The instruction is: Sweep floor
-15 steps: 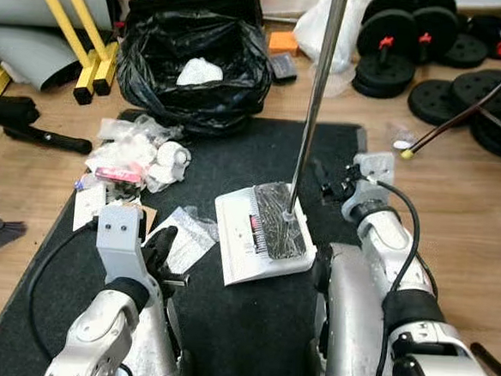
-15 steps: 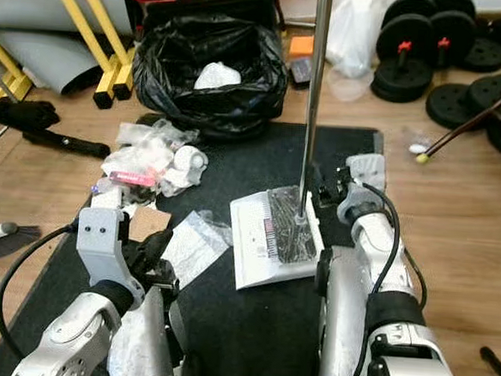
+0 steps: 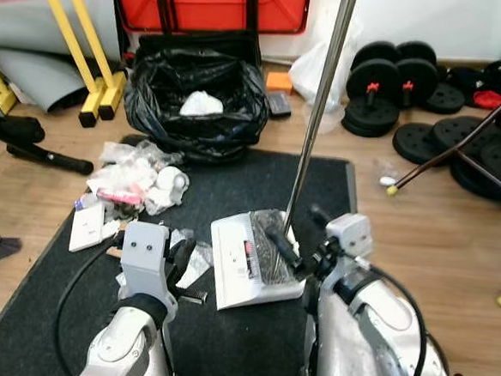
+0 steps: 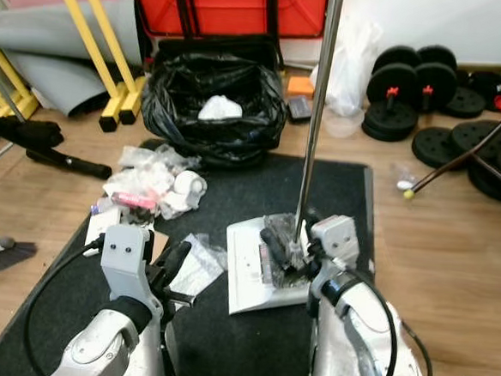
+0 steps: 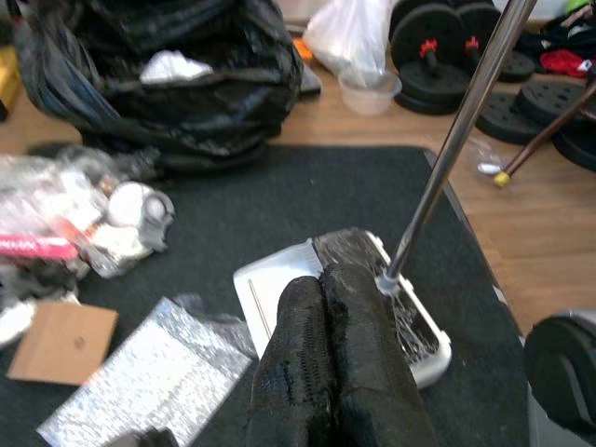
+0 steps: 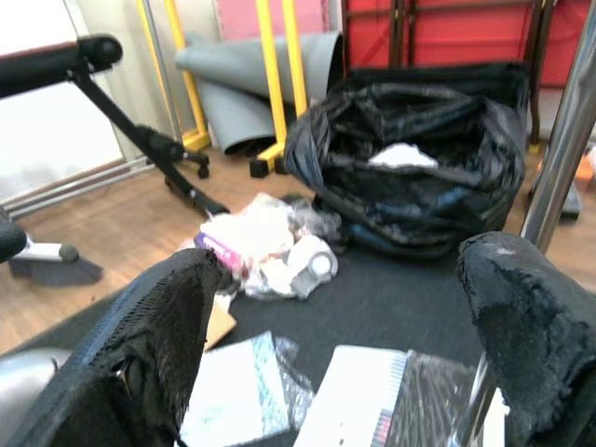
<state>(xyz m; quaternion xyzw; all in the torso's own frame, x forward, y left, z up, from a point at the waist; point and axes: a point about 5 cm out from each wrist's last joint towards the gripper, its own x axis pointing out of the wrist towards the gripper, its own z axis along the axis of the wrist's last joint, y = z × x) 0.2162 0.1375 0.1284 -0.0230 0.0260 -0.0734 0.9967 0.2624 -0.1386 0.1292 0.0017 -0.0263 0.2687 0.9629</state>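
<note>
Spreading its two woven black fingers wide, the right gripper (image 4: 282, 246) hovers at the white plastic dustpan (image 3: 249, 265), just beside the slim metal pole (image 3: 318, 107) rising from it; shiny clear plastic film covers the pan's right side. The left gripper (image 5: 331, 307) keeps its fingers pressed together, empty, above the coarse black mat (image 3: 260, 176). Crumpled white wrappers (image 3: 135, 173) and a silvery foil packet (image 5: 144, 382) litter the mat near a glossy black trash bag (image 3: 196, 102).
</note>
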